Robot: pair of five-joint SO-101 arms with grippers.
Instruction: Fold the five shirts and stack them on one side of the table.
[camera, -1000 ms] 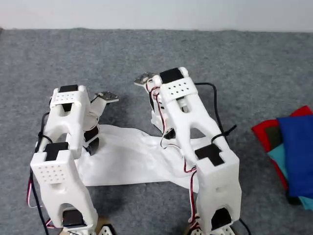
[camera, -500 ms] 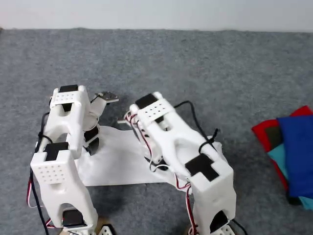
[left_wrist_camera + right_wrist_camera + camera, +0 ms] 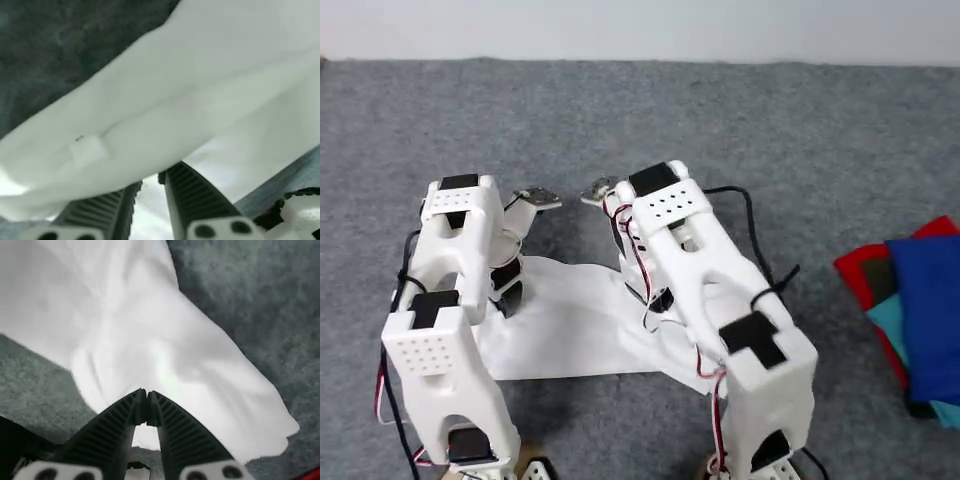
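- Grey carpet [image 3: 790, 130] covered the table, with a white wall [image 3: 640, 25] strip along its 12 o'clock edge.
- Two arms stood side by side at 6 o'clock: left arm [image 3: 450, 300] and right arm [image 3: 710, 270].
- One white shirt [image 3: 570, 330] lay loose and creased under both arms.
- One stack [image 3: 920, 310] of folded shirts sat at the 3 o'clock edge, showing red, teal and blue layers; their number was unclear.
- Bare carpet lay open from 10 to 2 o'clock.
- The right gripper [image 3: 146, 399] was closed, tips meeting, just over the white cloth.
- The left gripper [image 3: 150, 182] was at the shirt's fold; whether it gripped could not be told.
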